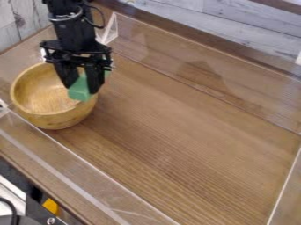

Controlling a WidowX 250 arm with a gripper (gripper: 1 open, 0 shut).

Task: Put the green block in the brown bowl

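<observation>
The brown bowl point(41, 103) sits at the left of the wooden table, round, light wood with a thick rim. My black gripper point(80, 86) hangs over the bowl's right rim, shut on the green block point(77, 90). The block is held between the two fingers, tilted, its lower end just above the bowl's inner right side. The inside of the bowl shows only bare wood.
A clear plastic wall point(200, 61) rings the wooden tabletop point(188, 141). A black edge with cables point(24, 206) lies at the lower left corner. Pale planks form the back wall.
</observation>
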